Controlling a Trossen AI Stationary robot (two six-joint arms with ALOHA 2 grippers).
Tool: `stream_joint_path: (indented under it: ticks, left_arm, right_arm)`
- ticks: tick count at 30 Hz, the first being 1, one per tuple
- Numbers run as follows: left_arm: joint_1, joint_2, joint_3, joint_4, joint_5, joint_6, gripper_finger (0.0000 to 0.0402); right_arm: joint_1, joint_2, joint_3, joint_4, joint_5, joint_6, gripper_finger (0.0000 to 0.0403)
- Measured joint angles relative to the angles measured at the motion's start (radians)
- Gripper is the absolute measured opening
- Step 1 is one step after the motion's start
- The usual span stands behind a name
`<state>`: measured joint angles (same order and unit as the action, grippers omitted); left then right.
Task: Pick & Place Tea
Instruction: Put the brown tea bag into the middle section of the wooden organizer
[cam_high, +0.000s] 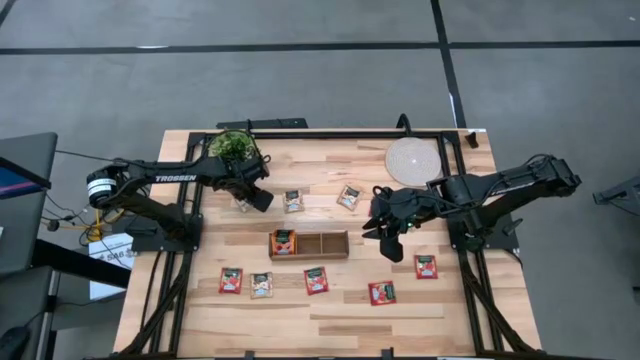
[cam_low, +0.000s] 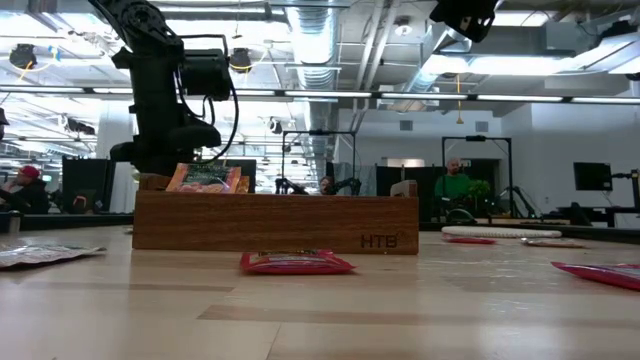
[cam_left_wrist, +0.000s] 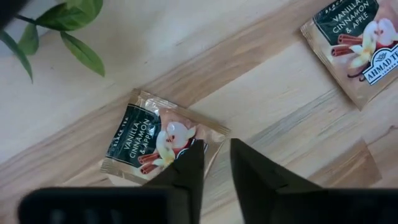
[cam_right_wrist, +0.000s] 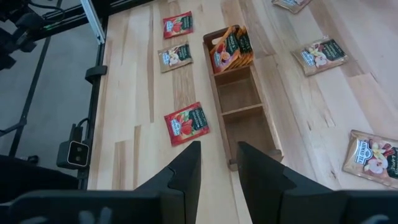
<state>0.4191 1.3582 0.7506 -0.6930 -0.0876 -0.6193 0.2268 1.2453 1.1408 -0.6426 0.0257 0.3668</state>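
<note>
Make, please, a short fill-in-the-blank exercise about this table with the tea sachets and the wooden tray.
1. The wooden tray has ____ compartments.
2. Sachets lie in only the tray compartment nearest the ____ arm.
3. The left gripper hovers over a beige sachet printed "Vanilla, ____ & Apple".
4. Near the left arm stands a potted ____ with green leaves.

Missing words: three; left; Cinnamon; plant
</note>
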Motion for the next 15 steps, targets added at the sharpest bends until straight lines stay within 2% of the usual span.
stream_joint_path:
  ticks: [10,15]
  left_arm:
    - [0.000,0.000,0.000,-0.057,-0.026,0.079,0.0217]
    - [0.000,0.000,0.000,-0.085,-0.024,0.077,0.0255]
  right_arm:
    - [0.000,0.000,0.000,0.000,-0.002,0.000,0.0097]
    - [0.000,0.000,0.000,0.000,-0.003,0.000,0.0097]
